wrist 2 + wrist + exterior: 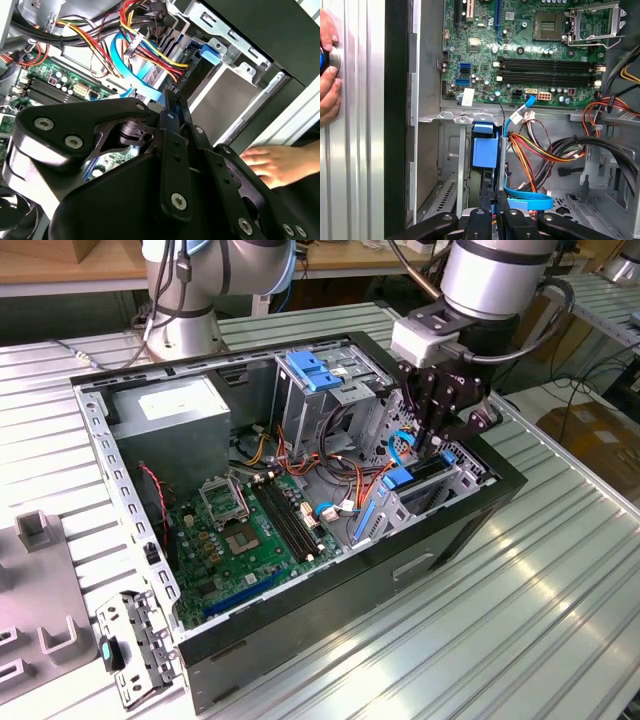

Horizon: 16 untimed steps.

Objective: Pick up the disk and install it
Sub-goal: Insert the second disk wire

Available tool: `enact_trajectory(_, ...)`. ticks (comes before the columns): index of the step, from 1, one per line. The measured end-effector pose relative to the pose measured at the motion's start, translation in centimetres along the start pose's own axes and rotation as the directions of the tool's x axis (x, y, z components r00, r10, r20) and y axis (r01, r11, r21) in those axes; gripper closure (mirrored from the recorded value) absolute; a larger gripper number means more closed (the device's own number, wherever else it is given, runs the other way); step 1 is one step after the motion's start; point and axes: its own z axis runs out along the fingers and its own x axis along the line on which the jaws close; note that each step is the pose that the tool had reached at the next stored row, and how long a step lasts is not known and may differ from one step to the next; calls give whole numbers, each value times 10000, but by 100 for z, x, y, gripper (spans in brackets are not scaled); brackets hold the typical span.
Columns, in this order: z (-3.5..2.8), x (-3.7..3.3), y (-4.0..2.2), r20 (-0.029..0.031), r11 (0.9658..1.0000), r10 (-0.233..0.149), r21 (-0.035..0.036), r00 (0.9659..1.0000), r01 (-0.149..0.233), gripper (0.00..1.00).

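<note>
The disk [428, 478] stands on edge in the lower drive cage [472, 478] at the exterior view's right of the open computer case, its blue rails showing at both ends. My gripper [432, 445] hangs straight over it, fingers drawn together, tips at the disk's upper edge. In the first wrist view the gripper [495, 197] points down at the disk's blue rail [485, 152] in the bay. In the second wrist view the closed gripper [173, 97] meets the dark disk [200, 75]. Whether the tips press on it I cannot tell.
Bundled cables [350, 480] and a blue ribbon cable [530, 200] run beside the cage. The motherboard [250, 530], the grey power-supply box [175, 410] and a blue latch plate [315, 370] sit in the case. A person's hand [280, 162] rests outside the case wall.
</note>
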Motion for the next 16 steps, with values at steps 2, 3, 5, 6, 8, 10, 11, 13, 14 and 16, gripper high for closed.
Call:
enact_trajectory(2, 6, 45, 3, 226, 10000, 20, 28, 9997, -21, 84)
enact_trajectory(3, 9, 66, 4, 311, 10000, 28, 37, 9995, -29, 84)
enact_trajectory(5, 27, 121, 9, 460, 10000, 42, 52, 9989, -44, 84)
enact_trajectory(6, 31, 124, 9, 481, 10000, 43, 53, 9988, -46, 84)
enact_trajectory(8, 39, 128, 10, 541, 10000, 48, 56, 9985, -51, 84)
enact_trajectory(10, 49, 131, 10, 615, 10000, 54, 59, 9981, -58, 84)
enact_trajectory(11, 59, 131, 9, 641, 10000, 56, 61, 9979, -60, 84)
enact_trajectory(13, 72, 130, 11, 675, 10000, 69, 61, 9977, -73, 84)
enact_trajectory(14, 82, 130, 11, 686, 9999, 79, 60, 9976, -84, 84)
enact_trajectory(16, 94, 129, 10, 689, 9999, 81, 60, 9976, -86, 84)
